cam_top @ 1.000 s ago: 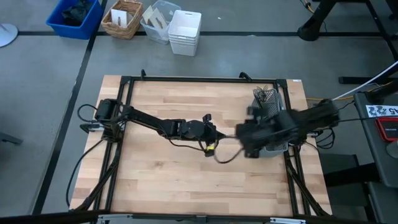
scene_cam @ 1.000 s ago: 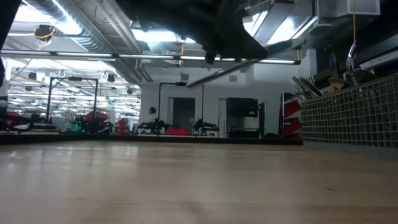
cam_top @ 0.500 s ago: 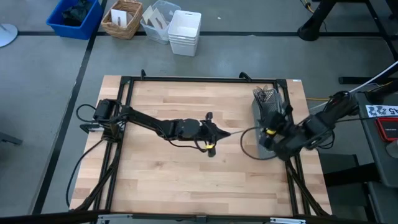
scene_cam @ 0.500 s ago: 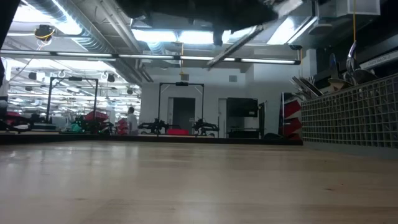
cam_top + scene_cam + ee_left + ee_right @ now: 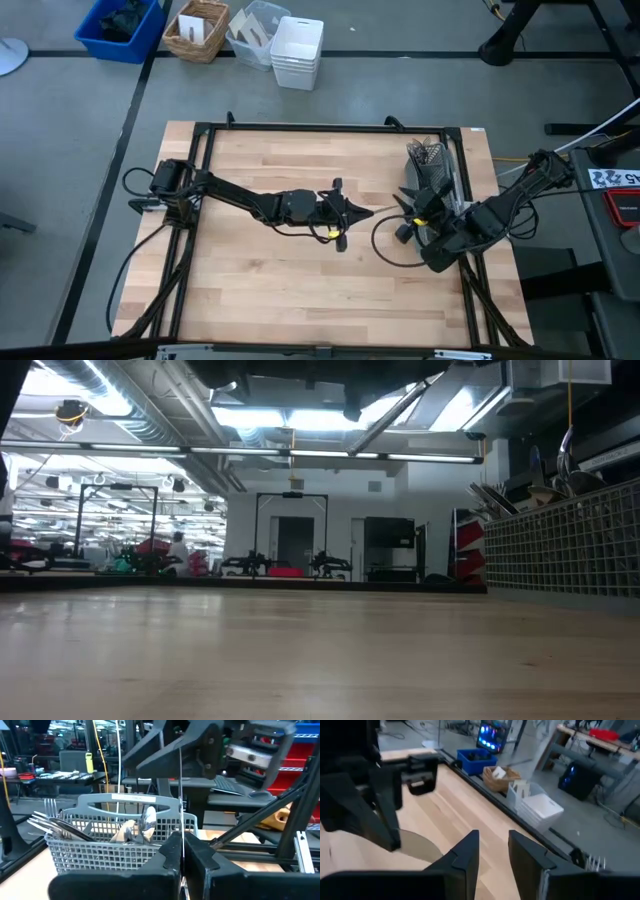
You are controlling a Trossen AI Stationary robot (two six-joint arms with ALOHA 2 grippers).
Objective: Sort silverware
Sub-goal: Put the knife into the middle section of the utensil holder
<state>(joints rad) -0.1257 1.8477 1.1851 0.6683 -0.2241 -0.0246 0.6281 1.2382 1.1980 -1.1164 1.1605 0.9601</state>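
Observation:
My left gripper hovers over the table's middle, shut on one straight slim piece of silverware, which shows edge-on in the left wrist view and as a slanted bar in the low view. The mesh caddy stands at the right edge, with more silverware standing in its compartments. My right gripper is open beside the caddy's near end, pointing at the table's far left corner and holding nothing. My left gripper pinches the piece by one end between its two fingers. The fingers come from the table's left and lie along the piece. It juts out past the fingertips toward the caddy, slanting upward, lifted clear of the table.
Bare wooden table top lies on the near and left sides. The black frame rails run round the table. A blue bin, a wicker basket and white tubs stand on the floor beyond the far edge. Cables hang under both arms.
My right gripper has drawn away from my left gripper toward the table's right edge and turned beside the caddy. The piece has stayed in my left gripper, and its free end has risen and tipped steeper in the low view. My left arm has risen.

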